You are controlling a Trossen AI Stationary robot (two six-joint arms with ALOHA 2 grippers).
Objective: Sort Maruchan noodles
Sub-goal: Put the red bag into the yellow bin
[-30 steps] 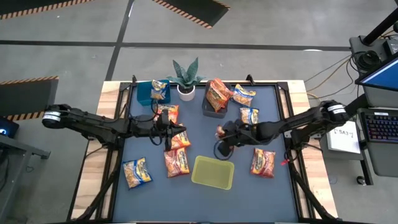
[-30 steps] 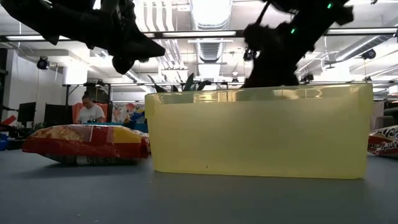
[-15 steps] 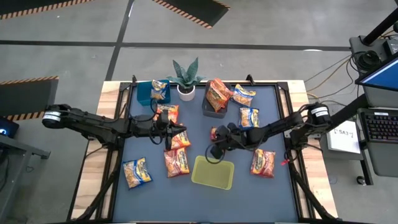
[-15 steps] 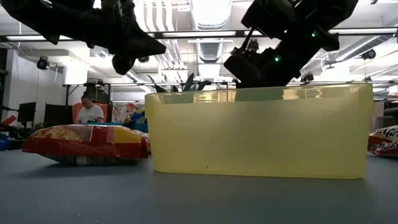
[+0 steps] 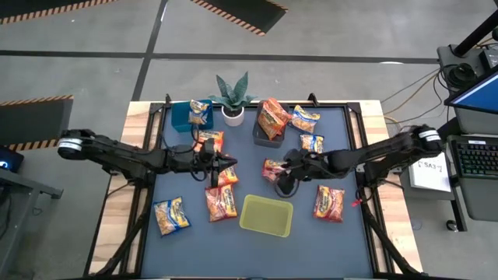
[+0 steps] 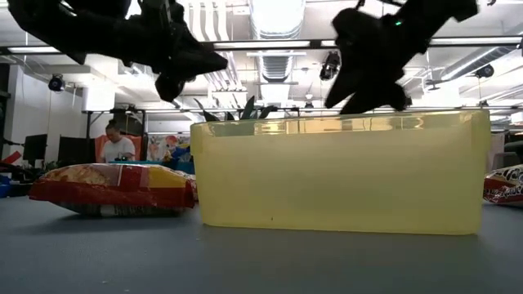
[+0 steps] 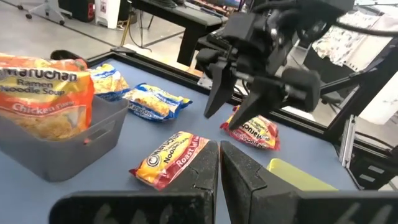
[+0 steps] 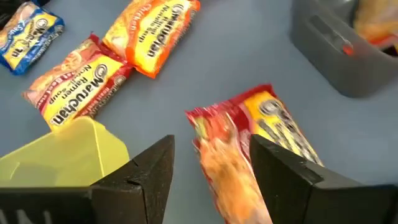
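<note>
The yellow-green bin (image 5: 267,215) is sitting empty near the table's front edge. The dark bin (image 5: 268,131) is holding an orange packet (image 5: 271,117) standing on edge, and the blue bin (image 5: 185,115) is holding a yellow-and-blue one (image 5: 200,112). The right gripper (image 5: 285,173) is hovering with fingers apart over a red packet (image 8: 249,149) lying flat on the mat between the dark and yellow-green bins. The left gripper (image 7: 219,163) is waiting, fingers together, above the mat's left half.
</note>
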